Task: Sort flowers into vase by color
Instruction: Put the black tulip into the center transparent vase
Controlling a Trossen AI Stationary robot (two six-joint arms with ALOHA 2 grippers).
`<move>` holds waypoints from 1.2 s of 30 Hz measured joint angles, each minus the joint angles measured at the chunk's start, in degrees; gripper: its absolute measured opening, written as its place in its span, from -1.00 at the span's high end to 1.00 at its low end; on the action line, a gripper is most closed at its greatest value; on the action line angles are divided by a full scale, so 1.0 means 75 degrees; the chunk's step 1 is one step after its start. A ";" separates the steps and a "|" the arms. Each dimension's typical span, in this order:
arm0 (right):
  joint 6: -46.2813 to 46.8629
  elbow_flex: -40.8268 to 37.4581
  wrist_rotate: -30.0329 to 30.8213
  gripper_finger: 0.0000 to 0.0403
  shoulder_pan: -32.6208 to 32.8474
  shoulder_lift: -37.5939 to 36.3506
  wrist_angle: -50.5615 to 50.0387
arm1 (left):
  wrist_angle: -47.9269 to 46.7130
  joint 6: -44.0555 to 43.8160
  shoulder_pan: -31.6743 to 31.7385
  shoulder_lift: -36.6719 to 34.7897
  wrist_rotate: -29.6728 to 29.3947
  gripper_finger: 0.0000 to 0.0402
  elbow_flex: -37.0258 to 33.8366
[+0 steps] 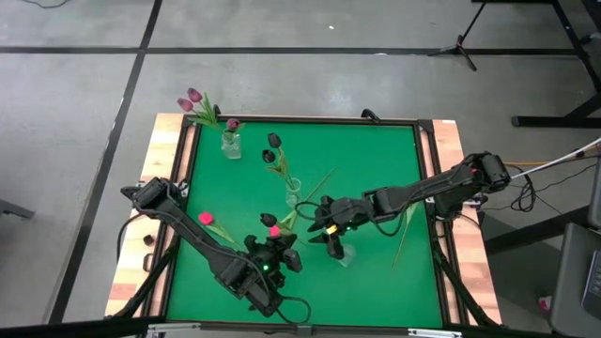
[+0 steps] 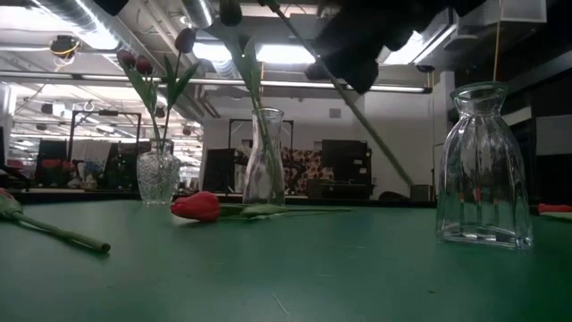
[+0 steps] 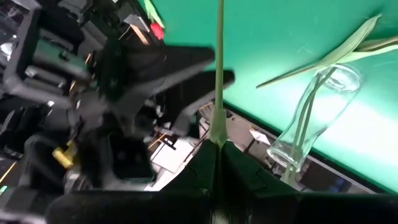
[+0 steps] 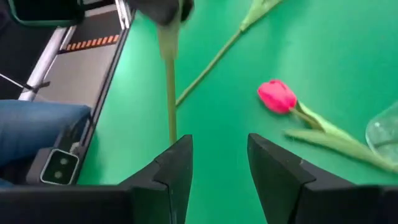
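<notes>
Green baize table [image 1: 376, 169]. Left gripper [image 1: 273, 246] at 6 o'clock, clenched on black tulip [image 1: 274, 230] by its thin stem [image 3: 219, 74]. Right gripper [image 1: 324, 232] just right of centre, fingers [image 4: 177, 165] parted, gripping nothing, close beside that stem. Pink tulip [image 4: 277, 96] lying flat at 9 o'clock. Mauve tulips [image 1: 191, 99] standing in vase [image 1: 231, 145] at 11 o'clock; maroon tulips [image 1: 272, 145] in centre vase [image 1: 293, 191]. Clear vase [image 2: 483, 165] beneath right gripper.

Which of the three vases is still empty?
The near glass vase under the right end effector; the far-left vase holds purple tulips, the middle vase dark ones.

A tulip [image 2: 197, 207] lies on the table [image 2: 295, 268] between two vases [image 2: 157, 175].
</notes>
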 joint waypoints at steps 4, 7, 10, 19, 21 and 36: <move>-0.0148 0.0297 0.0013 0.23 0.0000 -0.0009 0.0032 | 0.0025 0.0054 -0.0012 0.0000 0.0050 0.95 0.0000; -0.0159 0.0360 0.0036 0.23 0.0000 -0.0009 0.0007 | 0.0030 0.0256 -0.0016 0.0000 0.0012 0.95 0.0000; -0.0158 0.0363 0.0036 0.23 0.0000 0.0035 -0.0019 | 0.0036 0.0323 -0.0020 0.0000 0.0007 0.95 0.0000; -0.0138 0.0362 -0.0126 0.23 0.0000 0.0389 0.0032 | 0.0087 0.0363 0.0007 0.0000 -0.0046 0.95 0.0000; -0.0135 0.0360 -0.0168 0.23 0.0000 0.0483 0.0120 | 0.0110 0.0356 0.0015 0.0000 -0.0049 0.95 0.0000; -0.0136 0.0360 -0.0582 0.23 0.0000 0.0519 -0.0880 | 0.0169 0.0329 -0.0019 0.0000 -0.0005 0.95 0.0000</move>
